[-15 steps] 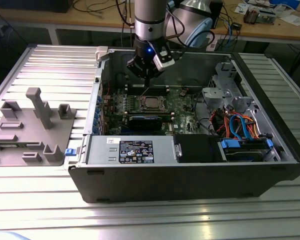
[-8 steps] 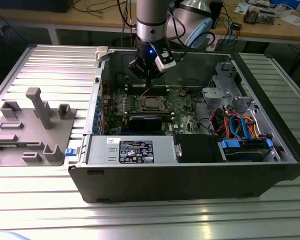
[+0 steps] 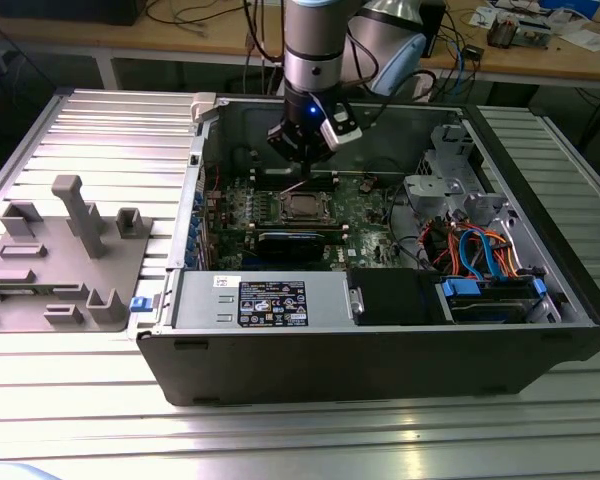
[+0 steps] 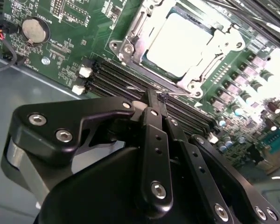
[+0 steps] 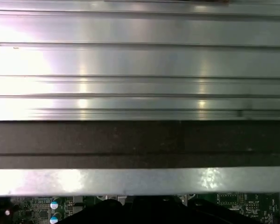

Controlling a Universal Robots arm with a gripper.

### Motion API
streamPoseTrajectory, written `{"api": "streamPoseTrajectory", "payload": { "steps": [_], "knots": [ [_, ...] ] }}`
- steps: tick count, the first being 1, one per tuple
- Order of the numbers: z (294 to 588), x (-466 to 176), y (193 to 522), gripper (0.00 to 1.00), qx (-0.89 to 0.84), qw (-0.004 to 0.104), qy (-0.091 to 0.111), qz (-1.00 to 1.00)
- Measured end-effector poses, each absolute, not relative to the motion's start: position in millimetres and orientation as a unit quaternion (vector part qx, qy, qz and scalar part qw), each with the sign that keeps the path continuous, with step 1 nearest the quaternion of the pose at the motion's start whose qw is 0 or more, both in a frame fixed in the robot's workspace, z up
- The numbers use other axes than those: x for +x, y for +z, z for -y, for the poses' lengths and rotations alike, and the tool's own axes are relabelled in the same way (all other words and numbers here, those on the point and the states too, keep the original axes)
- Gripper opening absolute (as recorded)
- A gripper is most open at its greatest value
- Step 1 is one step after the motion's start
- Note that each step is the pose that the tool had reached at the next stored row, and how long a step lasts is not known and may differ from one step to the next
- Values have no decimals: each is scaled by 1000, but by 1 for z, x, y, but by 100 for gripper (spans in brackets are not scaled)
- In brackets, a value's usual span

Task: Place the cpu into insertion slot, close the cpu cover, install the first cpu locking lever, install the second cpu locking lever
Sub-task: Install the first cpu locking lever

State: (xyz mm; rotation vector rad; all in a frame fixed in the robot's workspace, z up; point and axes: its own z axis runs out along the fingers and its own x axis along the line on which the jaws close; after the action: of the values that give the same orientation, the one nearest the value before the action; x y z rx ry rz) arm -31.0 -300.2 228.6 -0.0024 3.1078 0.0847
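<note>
Gripper point(image 4: 155, 98) hangs mid-frame in the second wrist view, jaws pinched together on a thin wire lever point(image 4: 175, 94). The cpu point(image 4: 177, 44) sits upper centre in the insertion slot point(image 4: 130, 49), cpu cover point(image 4: 218, 43) down. Risk, I'd say: the lever slips free and springs back.

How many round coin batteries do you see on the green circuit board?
1. The coin battery sits on the green circuit board, near its edge. Part of the board is covered, so others may be hidden.

Tool point(image 4: 155, 95) tips behind own linkage
</note>
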Motion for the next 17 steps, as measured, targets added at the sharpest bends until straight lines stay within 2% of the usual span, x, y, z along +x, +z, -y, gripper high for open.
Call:
{"api": "streamPoseTrajectory", "payload": {
  "steps": [11,17],
  "knots": [
    [300,-22,203,11,-1,16,28,-999],
    [301,-21,208,11,-1,16,29,-999]
  ]
}}
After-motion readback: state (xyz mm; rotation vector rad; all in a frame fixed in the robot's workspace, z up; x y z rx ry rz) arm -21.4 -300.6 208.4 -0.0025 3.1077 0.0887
